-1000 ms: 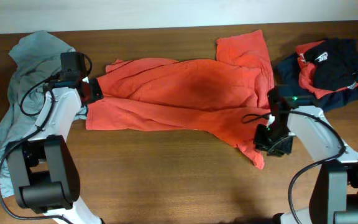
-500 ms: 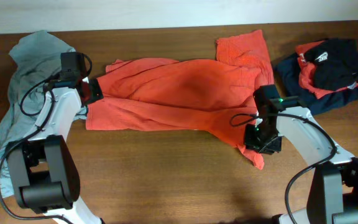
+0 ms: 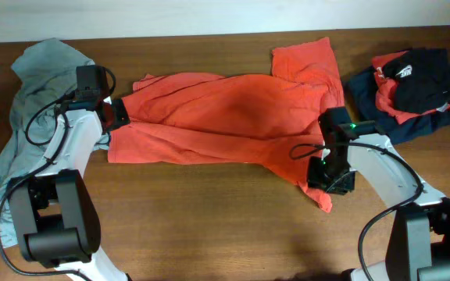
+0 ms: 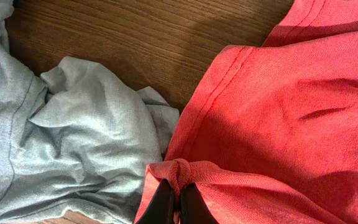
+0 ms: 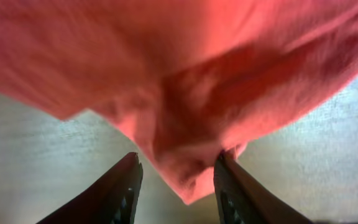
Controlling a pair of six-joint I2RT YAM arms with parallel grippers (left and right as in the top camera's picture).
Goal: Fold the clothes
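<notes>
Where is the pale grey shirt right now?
Overhead, the pale grey shirt lies crumpled at far left, beside the left gripper and the orange T-shirt's left end.

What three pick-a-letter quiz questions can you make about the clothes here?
1. Where does the grey shirt lie? A: on the robot's right side. B: on the robot's left side. C: in the middle.
2. What colour is the big spread-out T-shirt? A: green. B: yellow. C: orange-red.
3. What is the left end effector doing? A: pinching the T-shirt's edge. B: gaping open. C: gripping the grey shirt.
Answers: 1 B, it sits at the left end; 2 C, plainly orange-red; 3 A, shut fingers nip an orange-red fold.
</notes>
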